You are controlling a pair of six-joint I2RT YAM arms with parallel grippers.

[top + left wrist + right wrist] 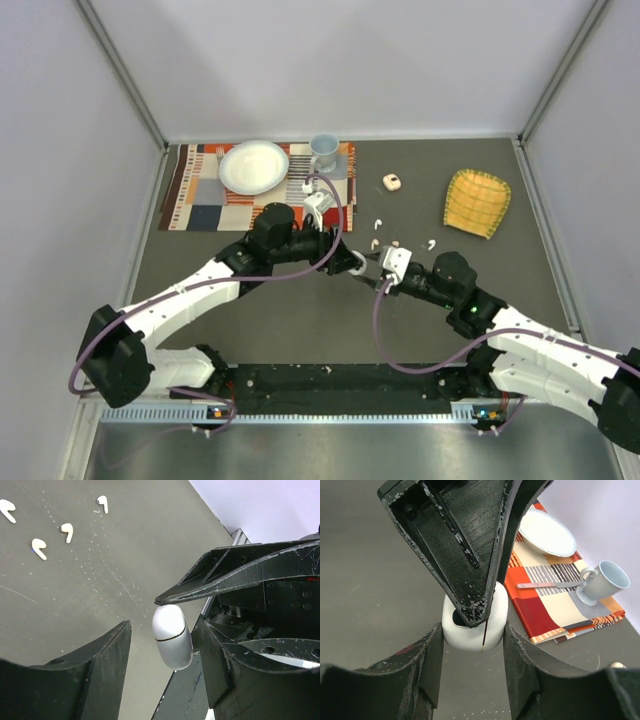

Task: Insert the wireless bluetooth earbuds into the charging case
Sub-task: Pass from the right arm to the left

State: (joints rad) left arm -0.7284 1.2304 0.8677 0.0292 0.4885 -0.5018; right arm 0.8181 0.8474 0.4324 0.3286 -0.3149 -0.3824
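The right gripper is clamped on the white case at mid-table, its fingers pressed to the case's two sides. The left gripper stands partly open, one finger against the case and the other well clear. Four earbuds lie loose on the dark grey table just beyond the grippers, with a second case farther off. A yellow cloth sits far right, a striped mat with a plate and cup far left, and pale walls stand on three sides.

No readable text, label, brand, number or sign shows in any of the views.
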